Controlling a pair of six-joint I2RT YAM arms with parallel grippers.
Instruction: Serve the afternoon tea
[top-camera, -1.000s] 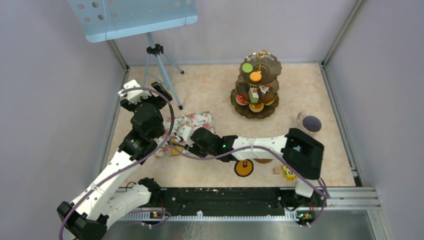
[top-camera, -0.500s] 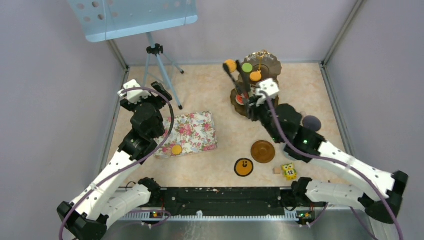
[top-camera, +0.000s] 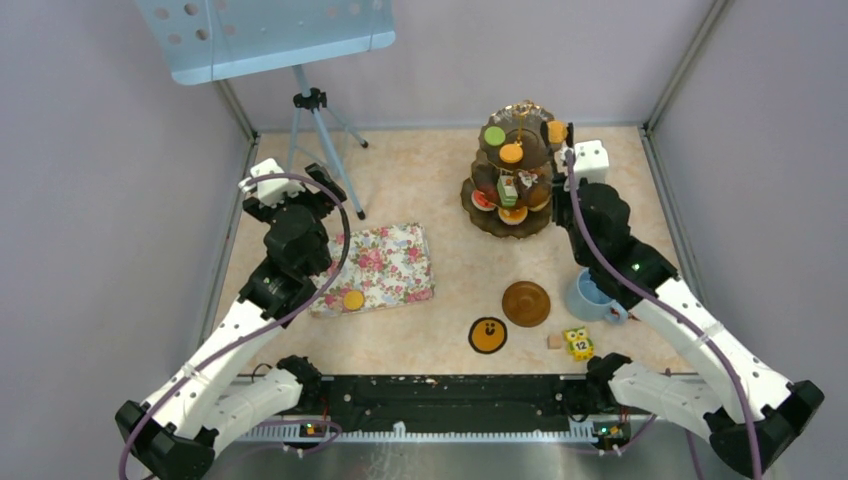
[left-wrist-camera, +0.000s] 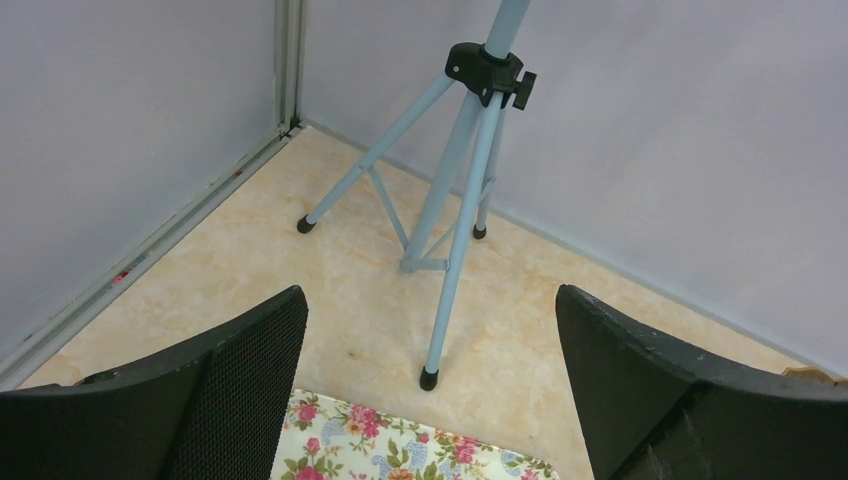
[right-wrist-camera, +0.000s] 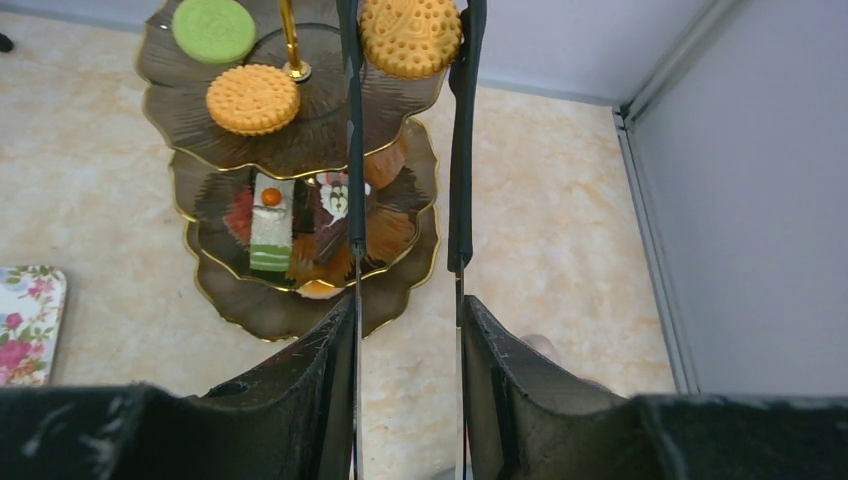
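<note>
**Orange biscuit pinched at the rim of the top tier**

The biggest piece first: the three-tier stand (top-camera: 512, 218) sits upper centre in the overhead view. It is where the pastries belong, which is why my right arm is stretched up the right side of the frame toward it.

Centre left lies the floral mat (top-camera: 385, 258), with one orange round (top-camera: 353, 299) on its lower edge; I judge that one is waiting its turn.

The light blue cup (top-camera: 586, 298) stands lower right, close beside the brown saucer (top-camera: 526, 303) but not on it (my forearm covers part of the cup).

On the stand's upper plate rest a green round (right-wrist-camera: 212, 28) and a plain biscuit (right-wrist-camera: 252, 98), with cake slices (right-wrist-camera: 268, 225) on the level below.

My right gripper (right-wrist-camera: 409, 20) is clenched on the held biscuit (right-wrist-camera: 411, 42). The two thin fingers press its left and right edges and its face is turned to the wrist camera. I judge this keeps it level, so it can be laid flat.

In the wrist view the held biscuit sits top centre, over the right rim of the upper plate and well right of the plain biscuit. I cannot tell whether it touches the plate or hangs just above it.

My left gripper (left-wrist-camera: 430, 400) is spread wide with nothing between its fingers. It faces the tripod (left-wrist-camera: 450, 230) in the upper left corner, parked clear of the work.
</note>
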